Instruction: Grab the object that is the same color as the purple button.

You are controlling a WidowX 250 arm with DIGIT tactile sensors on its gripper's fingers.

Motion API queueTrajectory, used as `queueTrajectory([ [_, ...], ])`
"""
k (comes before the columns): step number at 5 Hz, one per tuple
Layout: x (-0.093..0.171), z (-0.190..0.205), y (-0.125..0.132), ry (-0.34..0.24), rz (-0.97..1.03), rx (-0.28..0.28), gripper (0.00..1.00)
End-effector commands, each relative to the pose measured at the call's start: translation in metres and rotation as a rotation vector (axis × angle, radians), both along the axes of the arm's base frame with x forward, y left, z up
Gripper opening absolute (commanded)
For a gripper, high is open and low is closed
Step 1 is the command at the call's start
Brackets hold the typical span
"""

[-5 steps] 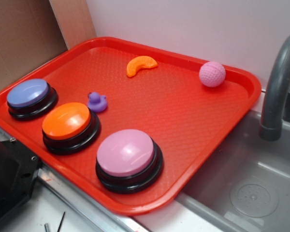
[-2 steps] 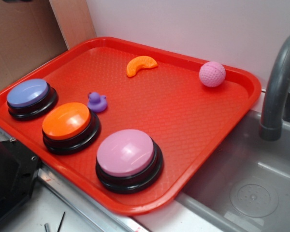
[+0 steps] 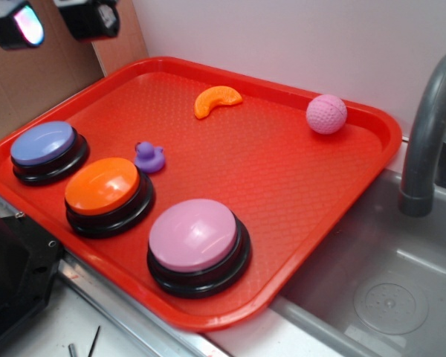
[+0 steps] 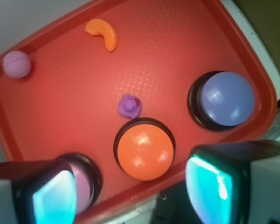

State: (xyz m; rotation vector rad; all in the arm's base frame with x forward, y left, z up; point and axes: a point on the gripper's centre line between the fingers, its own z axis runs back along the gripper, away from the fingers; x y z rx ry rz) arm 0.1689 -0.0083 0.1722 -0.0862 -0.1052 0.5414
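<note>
A tiny purple rubber duck (image 3: 149, 157) (image 4: 129, 106) stands on the red tray (image 3: 282, 171), just behind the orange button. The bluish-purple button (image 3: 44, 145) (image 4: 225, 99) with a black base sits at the tray's left end. My gripper (image 3: 56, 20) hangs high at the top left corner of the exterior view, well above and behind that button. Seen from the wrist, the gripper (image 4: 130, 191) is open, with wide space and nothing between its glowing fingertips (image 4: 207, 189). The duck lies far below, ahead of the jaws.
An orange button (image 3: 102, 187) and a larger pinkish-mauve button (image 3: 195, 236) line the tray's front edge. An orange crescent slice (image 3: 216, 100) and a pink dimpled ball (image 3: 326, 114) lie at the back. A grey faucet (image 3: 431, 134) and sink (image 3: 386, 297) are at the right; cardboard (image 3: 30, 74) stands behind.
The gripper has come into the exterior view at the top left corner; earlier it was out of frame. Nothing on the tray has moved.
</note>
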Motion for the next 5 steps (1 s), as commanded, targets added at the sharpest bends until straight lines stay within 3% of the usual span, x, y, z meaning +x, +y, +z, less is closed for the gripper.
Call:
queueTrajectory([
  [1, 0.022, -0.032, 0.02, 0.007, 0.094, 0.031, 1.0],
  [2, 0.032, -0.054, 0.026, 0.025, 0.127, 0.073, 1.0],
  [4, 0.043, -0.096, 0.031, 0.074, 0.137, 0.056, 1.0],
  [5, 0.046, -0.113, 0.027, 0.075, 0.129, 0.092, 1.0],
])
